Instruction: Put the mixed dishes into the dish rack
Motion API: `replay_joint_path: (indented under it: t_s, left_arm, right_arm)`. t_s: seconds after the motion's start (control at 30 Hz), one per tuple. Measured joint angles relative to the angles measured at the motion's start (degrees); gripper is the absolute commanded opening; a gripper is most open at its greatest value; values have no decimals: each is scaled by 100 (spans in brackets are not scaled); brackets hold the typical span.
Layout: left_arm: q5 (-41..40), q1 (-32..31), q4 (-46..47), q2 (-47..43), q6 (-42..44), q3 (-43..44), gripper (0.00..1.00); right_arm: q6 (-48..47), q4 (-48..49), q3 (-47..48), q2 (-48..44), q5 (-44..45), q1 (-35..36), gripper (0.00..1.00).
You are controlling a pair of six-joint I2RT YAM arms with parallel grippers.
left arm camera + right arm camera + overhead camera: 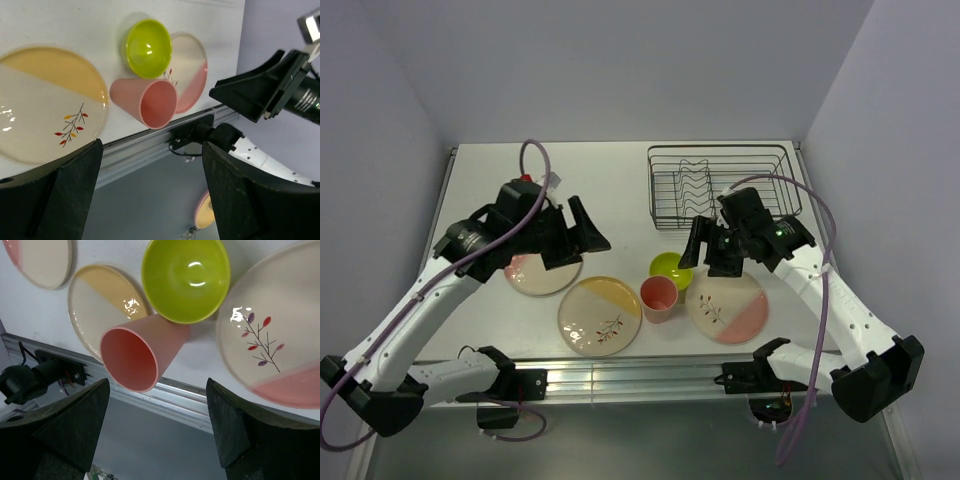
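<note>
Three cream plates lie on the white table: a pink-segment one [541,273] at the left under my left gripper, a yellow-segment one [600,315] in front, a pink-segment one [727,306] at the right. A lime-green bowl [670,268] and a pink cup [659,298] stand between them. The black wire dish rack [722,184] stands empty at the back right. My left gripper [575,234] is open and empty above the left plate. My right gripper [710,247] is open and empty, just right of the bowl. The wrist views show the cup [150,101] [135,354] and the bowl [147,48] [186,277].
A metal rail [640,380] runs along the table's near edge. Grey walls close in the back and both sides. Bare table surface lies at the back left, left of the rack.
</note>
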Motion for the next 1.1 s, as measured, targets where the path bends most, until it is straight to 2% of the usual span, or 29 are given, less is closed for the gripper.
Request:
replay_joint_path:
  t_s: [0.2, 0.33, 0.5, 0.67, 0.87, 1.1]
  left_arm:
    - [-870, -1366, -243, 706, -111, 533, 86]
    - [-1097, -1751, -337, 1062, -166, 492, 86]
    - [-1349, -1862, -442, 1475, -101, 531, 87]
    - [-1493, -1860, -575, 1834, 103, 1106, 86]
    - [-1480, -1860, -479, 1766, 310, 1696, 87]
    - [-1510, -1860, -595, 1449, 356, 1779, 87]
  right_arm:
    - [-70, -153, 122, 72, 291, 116, 85]
    - [-94, -332, 367, 31, 638, 116, 86]
    - [-162, -396, 378, -92, 883, -9, 84]
    - [-192, -203, -44, 328, 960, -291, 79]
    - [-35, 691, -595, 874, 981, -299, 69]
    - [245, 1585, -1054, 1416, 1003, -299, 62]
